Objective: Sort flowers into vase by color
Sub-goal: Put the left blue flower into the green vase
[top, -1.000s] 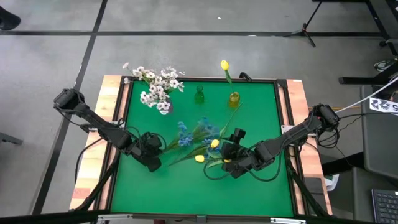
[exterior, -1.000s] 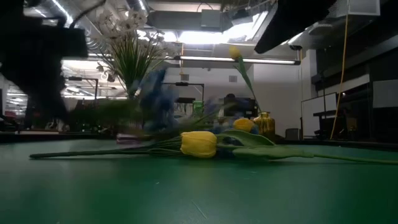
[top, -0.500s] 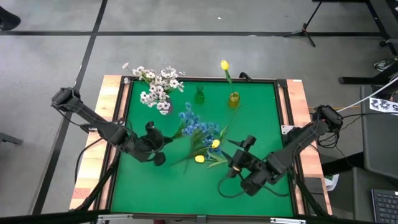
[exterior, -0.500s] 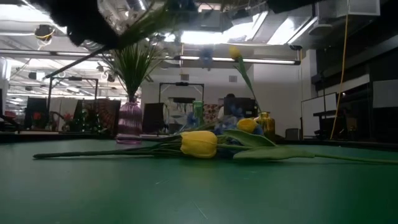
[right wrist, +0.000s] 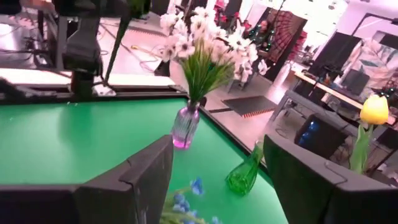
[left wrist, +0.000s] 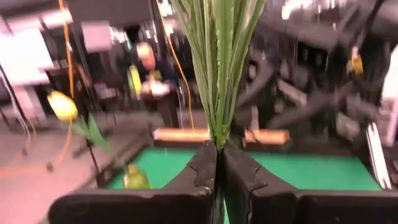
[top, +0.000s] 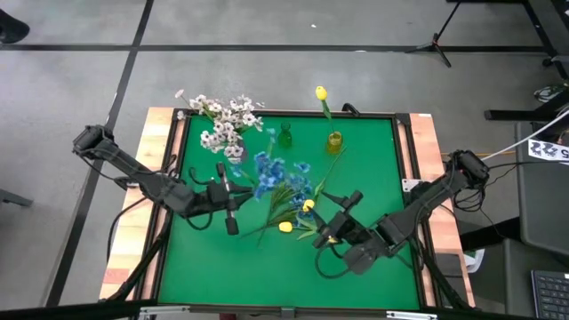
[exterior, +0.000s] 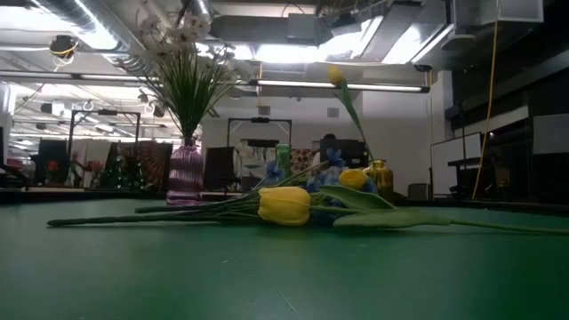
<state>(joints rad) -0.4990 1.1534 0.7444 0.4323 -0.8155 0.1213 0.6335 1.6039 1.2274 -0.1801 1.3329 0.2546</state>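
Note:
My left gripper (top: 229,191) is over the table's left half, shut on a blue flower sprig (top: 267,167). More blue blooms (top: 300,184) and two yellow tulips (top: 307,206) (exterior: 284,204) lie flat on the green table in a loose pile. At the far edge stand a purple vase (top: 234,156) holding white flowers (top: 222,120), a bare green vase (top: 285,136) and a yellow vase (top: 334,140) holding one yellow tulip (top: 321,92). My right gripper (top: 340,220) hovers open just near-right of the pile. Neither gripper shows in the low view. My left gripper pinches the blue sprig's bundle of green stems and leaves (left wrist: 219,134) between its two fingers, at the lower end, away from the blooms. The fingers come level from the table's left and lie across the stems. The sprig is lifted clear, its blooms (top: 267,167) toward the green vase.
The vases stand close together along the far edge. Bare green mat (top: 258,267) stretches across the near half of the table. A wooden rim (top: 164,178) frames the mat. A cable loops beside my right arm (top: 391,233).
My left gripper has risen from the pile, tipped from pointing down to level and rolled, staying shut. The blue sprig came up with it, clear of the table, its blooms swinging toward the far edge. My right gripper has risen a little, drawn back toward the near right and turned, still open.

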